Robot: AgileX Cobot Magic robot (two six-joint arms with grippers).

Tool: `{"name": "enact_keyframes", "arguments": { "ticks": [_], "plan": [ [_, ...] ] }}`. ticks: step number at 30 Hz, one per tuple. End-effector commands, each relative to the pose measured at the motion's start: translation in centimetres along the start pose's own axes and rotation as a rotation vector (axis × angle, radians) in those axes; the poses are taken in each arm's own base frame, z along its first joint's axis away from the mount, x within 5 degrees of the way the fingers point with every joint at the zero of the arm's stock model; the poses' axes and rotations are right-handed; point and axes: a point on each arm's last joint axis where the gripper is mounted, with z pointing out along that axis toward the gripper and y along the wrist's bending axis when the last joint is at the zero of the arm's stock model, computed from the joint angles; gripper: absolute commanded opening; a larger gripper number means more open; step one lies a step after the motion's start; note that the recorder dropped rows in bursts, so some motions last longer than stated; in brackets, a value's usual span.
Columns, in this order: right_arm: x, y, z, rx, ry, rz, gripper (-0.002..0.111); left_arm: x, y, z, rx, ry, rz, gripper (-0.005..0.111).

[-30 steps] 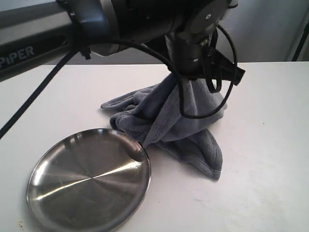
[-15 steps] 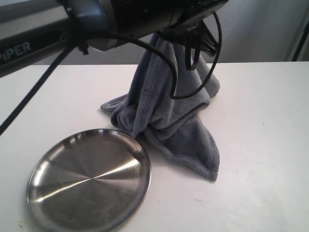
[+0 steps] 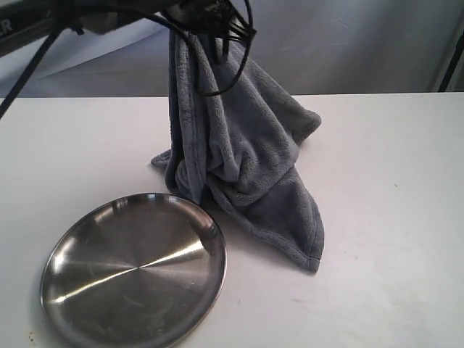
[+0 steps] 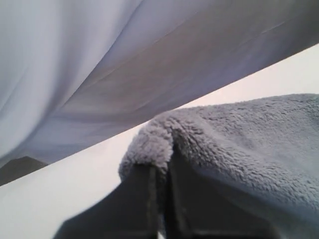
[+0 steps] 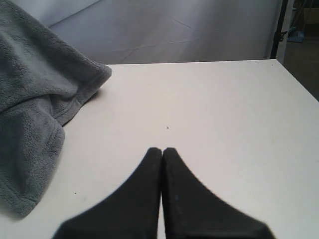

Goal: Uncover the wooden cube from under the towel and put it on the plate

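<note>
The grey-blue fleece towel [image 3: 243, 152] hangs from my left gripper [image 3: 206, 22] at the top of the exterior view, its lower folds still resting on the white table. In the left wrist view the gripper [image 4: 162, 172] is shut on a fold of the towel [image 4: 239, 134]. The steel plate [image 3: 134, 272] lies bare at the front left, beside the towel's lower edge. The wooden cube is hidden. My right gripper [image 5: 162, 152] is shut on nothing above the table, to the right of the towel [image 5: 35, 99]; it does not show in the exterior view.
The white table [image 3: 391, 217] stretches to the right of the towel. A grey cloth backdrop [image 3: 348, 43] hangs behind the table. A dark stand [image 5: 277, 30] rises past the table's far right corner.
My left gripper has risen and shifted left, pulling the towel up from a low bunched heap into a tall hanging drape. The plate has not moved.
</note>
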Motion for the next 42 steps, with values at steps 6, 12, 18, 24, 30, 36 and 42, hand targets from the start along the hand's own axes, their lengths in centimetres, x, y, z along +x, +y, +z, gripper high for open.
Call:
{"name": "enact_keyframes", "arguments": {
  "ticks": [6, 12, 18, 24, 30, 36, 42],
  "plan": [
    [0.2, 0.0, 0.0, -0.001, 0.008, 0.009, 0.003, 2.4, 4.3, 3.9, -0.006, 0.187, -0.114, 0.0],
    [0.2, 0.0, 0.0, -0.001, 0.008, 0.009, 0.003, 5.3, 4.2, 7.8, -0.063, 0.364, -0.003, 0.001],
    [0.2, 0.0, 0.0, -0.001, 0.008, 0.009, 0.003, 8.1, 1.6, 11.8, -0.07, 0.47, 0.136, 0.013],
    [0.2, 0.0, 0.0, -0.001, 0.008, 0.009, 0.003, 9.8, 0.2, 13.7, -0.093, 0.524, 0.131, 0.047],
    [0.2, 0.0, 0.0, -0.001, 0.008, 0.009, 0.003, 10.0, 0.2, 13.8, -0.108, 0.534, 0.14, 0.082],
    [0.2, 0.0, 0.0, -0.001, 0.008, 0.009, 0.003, 10.0, 0.2, 13.8, -0.108, 0.534, 0.137, 0.087],
    [0.2, 0.0, 0.0, -0.001, 0.008, 0.009, 0.003, 8.9, 1.2, 12.5, -0.121, 0.499, 0.057, 0.087]
  ]
}}
